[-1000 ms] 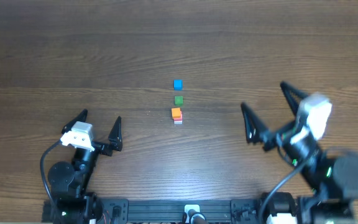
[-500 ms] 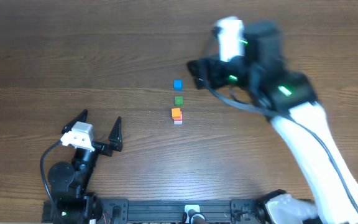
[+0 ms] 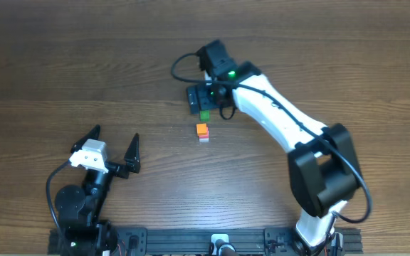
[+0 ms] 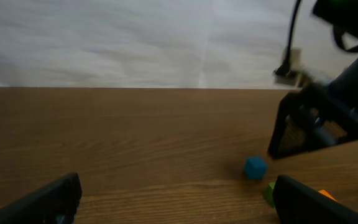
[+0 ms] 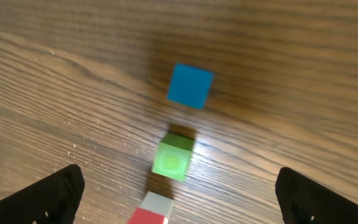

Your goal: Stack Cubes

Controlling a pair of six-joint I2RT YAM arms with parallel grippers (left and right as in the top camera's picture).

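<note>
A blue cube (image 5: 191,86), a green cube (image 5: 173,157) and a small stack (image 5: 152,210) lie in a line on the wooden table. In the top view the green cube (image 3: 204,114) sits just beyond the stack, whose top cube is orange (image 3: 202,129). My right gripper (image 3: 205,99) hangs open above the blue and green cubes with nothing between its fingers (image 5: 61,193). My left gripper (image 3: 114,135) stands open near the table's front left, well away from the cubes. The left wrist view has the blue cube (image 4: 255,167) beside the right gripper (image 4: 303,127).
The wooden table (image 3: 84,57) is bare around the cubes. The right arm (image 3: 290,128) stretches diagonally from its base at the front right to the table's middle. A pale wall (image 4: 135,37) stands beyond the far edge.
The right arm swung from the front right, down and across the table, and now hovers over the blue and green cubes. The left arm and the cubes have not moved.
</note>
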